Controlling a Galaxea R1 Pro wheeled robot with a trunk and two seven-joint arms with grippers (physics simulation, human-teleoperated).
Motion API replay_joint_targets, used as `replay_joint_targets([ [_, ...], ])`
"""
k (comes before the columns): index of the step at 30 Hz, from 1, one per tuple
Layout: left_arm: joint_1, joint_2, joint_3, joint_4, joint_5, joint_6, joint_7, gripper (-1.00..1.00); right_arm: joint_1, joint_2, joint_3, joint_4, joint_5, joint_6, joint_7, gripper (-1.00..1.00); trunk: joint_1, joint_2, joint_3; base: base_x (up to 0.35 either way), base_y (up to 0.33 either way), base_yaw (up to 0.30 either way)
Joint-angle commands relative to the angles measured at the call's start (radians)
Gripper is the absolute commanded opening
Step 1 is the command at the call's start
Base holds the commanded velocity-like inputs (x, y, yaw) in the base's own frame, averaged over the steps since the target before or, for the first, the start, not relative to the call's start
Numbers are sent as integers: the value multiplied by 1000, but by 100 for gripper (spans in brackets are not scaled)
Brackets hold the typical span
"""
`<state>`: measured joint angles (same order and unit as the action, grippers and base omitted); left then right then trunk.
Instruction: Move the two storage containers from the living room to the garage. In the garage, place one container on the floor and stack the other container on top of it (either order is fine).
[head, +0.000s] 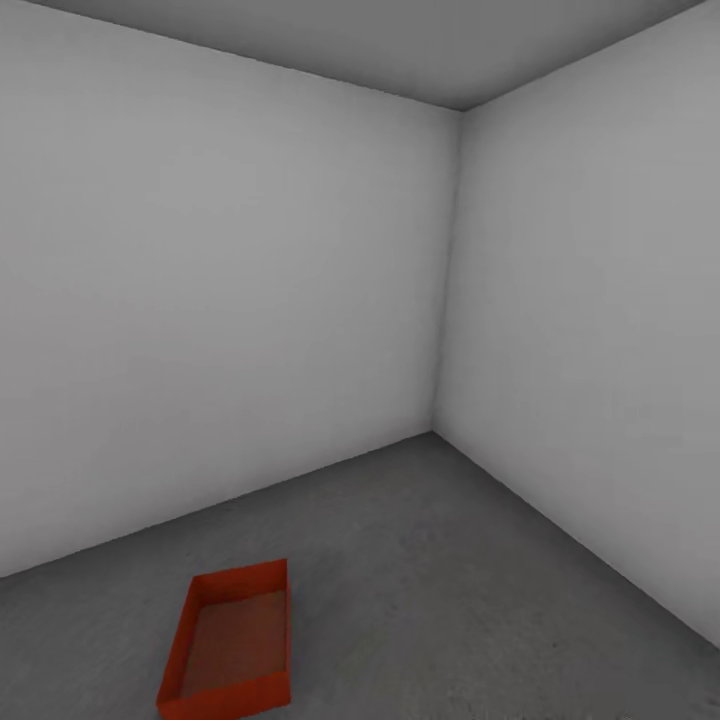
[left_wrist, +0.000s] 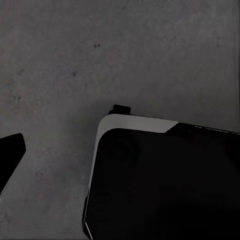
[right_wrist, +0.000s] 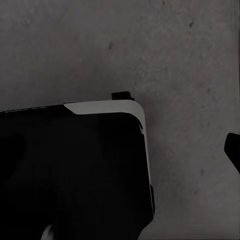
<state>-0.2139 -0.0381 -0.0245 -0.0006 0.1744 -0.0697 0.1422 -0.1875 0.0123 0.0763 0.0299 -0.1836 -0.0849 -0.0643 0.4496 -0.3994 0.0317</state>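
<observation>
One lidless orange-red rectangular plastic storage container (head: 232, 640) sits open side up on the mottled dark grey concrete floor (head: 470, 600) of the bare white-walled garage, at the near left, well away from the far corner. Both wrist views look down on concrete past the robot's dark, white-edged base (left_wrist: 165, 185); a dark sliver at each frame edge may be a finger, so I cannot tell how far either hand is open or whether it holds anything. Judging from this, one bin is placed and the second remains to be stacked. Bring it in level, square with the lower bin's long axis, and lower it straight.
</observation>
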Motion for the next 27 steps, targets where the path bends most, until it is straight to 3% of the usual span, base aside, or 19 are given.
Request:
replay_joint_targets([
  [1,0,0,-3,1,8,-4,2,100,-1,1,8,3,-10,-6,-2,100,0,-1,0,0,0,-283],
  [27,0,-2,-3,1,9,-6,2,100,-1,1,8,2,-8,-7,-2,100,0,-1,15,0,0,-283],
])
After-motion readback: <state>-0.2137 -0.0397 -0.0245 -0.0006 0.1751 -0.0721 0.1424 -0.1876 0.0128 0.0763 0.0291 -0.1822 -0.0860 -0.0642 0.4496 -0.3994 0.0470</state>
